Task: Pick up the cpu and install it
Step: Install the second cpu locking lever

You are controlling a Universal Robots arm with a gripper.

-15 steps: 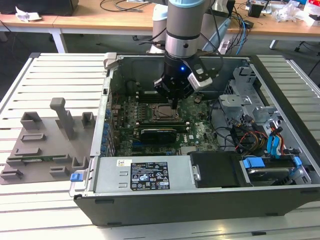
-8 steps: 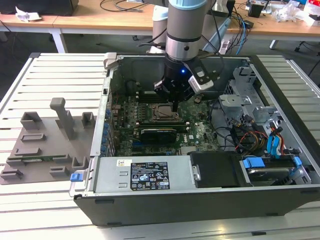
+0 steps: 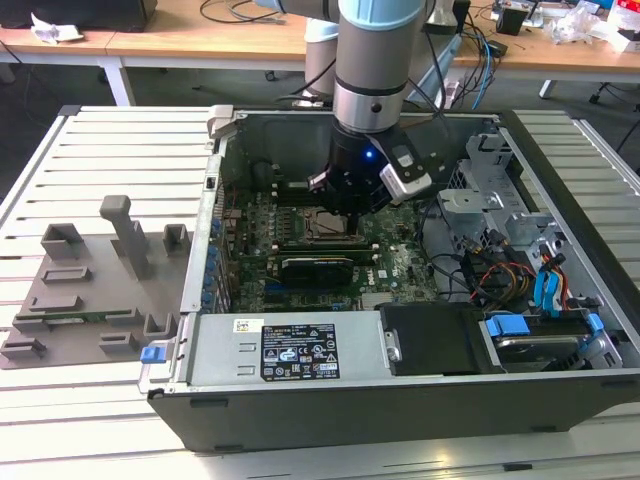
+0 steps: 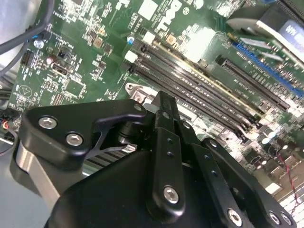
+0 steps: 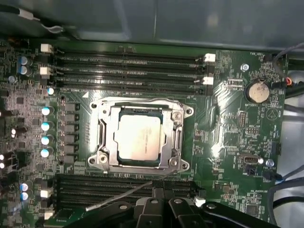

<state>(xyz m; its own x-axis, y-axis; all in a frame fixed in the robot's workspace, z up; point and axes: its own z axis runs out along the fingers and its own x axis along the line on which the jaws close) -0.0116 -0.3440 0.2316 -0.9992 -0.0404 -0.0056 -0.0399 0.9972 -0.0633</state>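
One arm hung inside the open computer case [image 3: 400,400] in the exterior view, end effector [image 3: 352,205] above the motherboard. In the first wrist view, the cpu [image 5: 138,137] sat in its socket [image 5: 140,135], seemingly installed. In the second wrist view, I could not tell its finger state. Latching likely remained.

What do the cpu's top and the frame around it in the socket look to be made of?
The cpu top looks like bare metal with a matte, pale silvery finish; it catches light as a soft glow. The socket frame around it looks like stamped steel, brighter and glossier, with sharp highlights at its edges and screw corners.
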